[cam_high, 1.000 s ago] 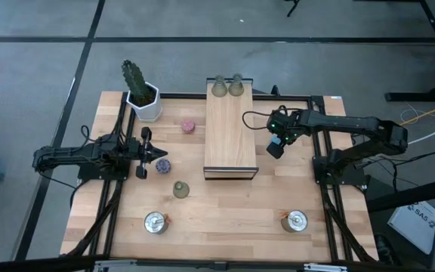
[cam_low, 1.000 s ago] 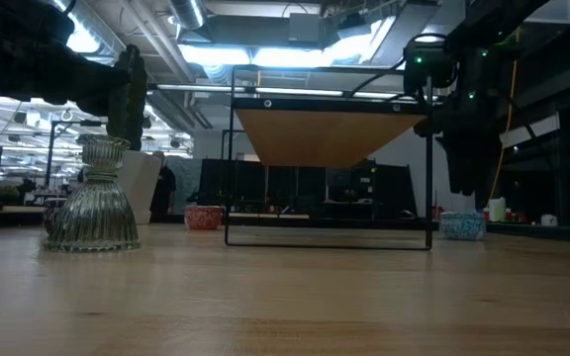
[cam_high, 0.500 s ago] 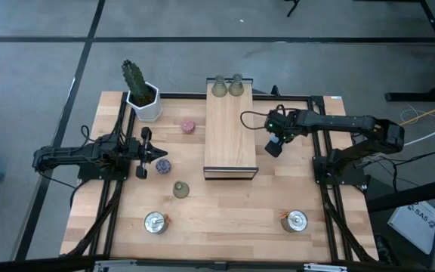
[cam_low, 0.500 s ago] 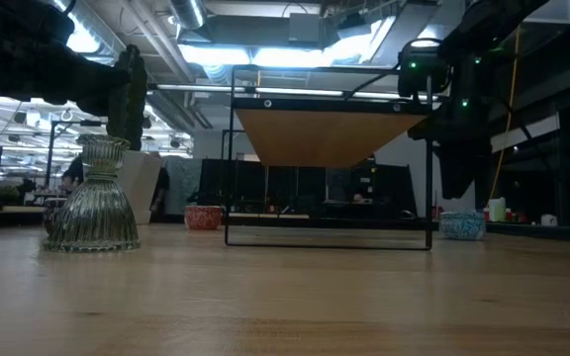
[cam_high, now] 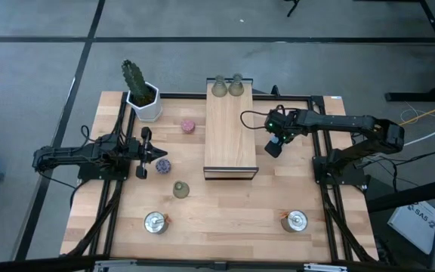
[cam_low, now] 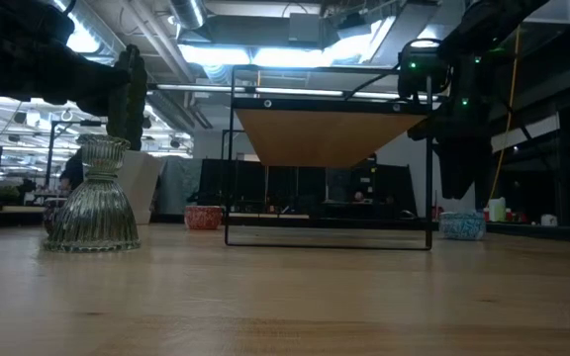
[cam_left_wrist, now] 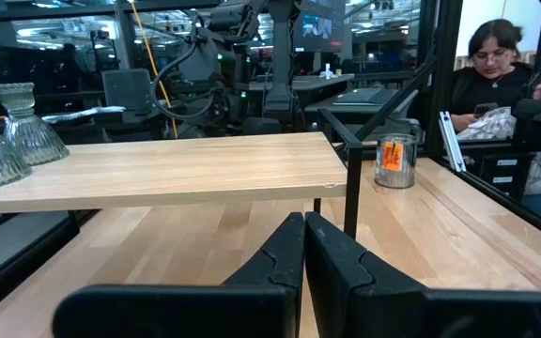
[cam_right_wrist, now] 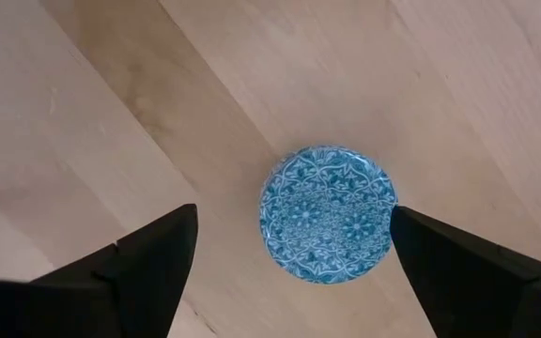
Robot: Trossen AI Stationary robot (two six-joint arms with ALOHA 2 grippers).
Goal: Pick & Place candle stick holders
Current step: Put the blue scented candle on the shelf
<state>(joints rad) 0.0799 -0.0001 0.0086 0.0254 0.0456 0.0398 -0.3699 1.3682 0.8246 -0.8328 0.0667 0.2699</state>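
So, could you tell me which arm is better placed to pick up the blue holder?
The right: its open gripper hangs directly over the blue holder, fingers either side. The left gripper sits shut on the other side of the raised board.

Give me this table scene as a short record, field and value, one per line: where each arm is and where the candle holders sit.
Right gripper: jaws open, above the low round blue patterned holder, which sits on the table
Left gripper: jaws shut, empty, beside the low round purple holder
Raised light wooden board: two olive-green bell-shaped glass holders at its far end
Third green bell-shaped holder: on the table
Pink round holder: near the cactus in a white pot
Shiny silver holders: two, near edge
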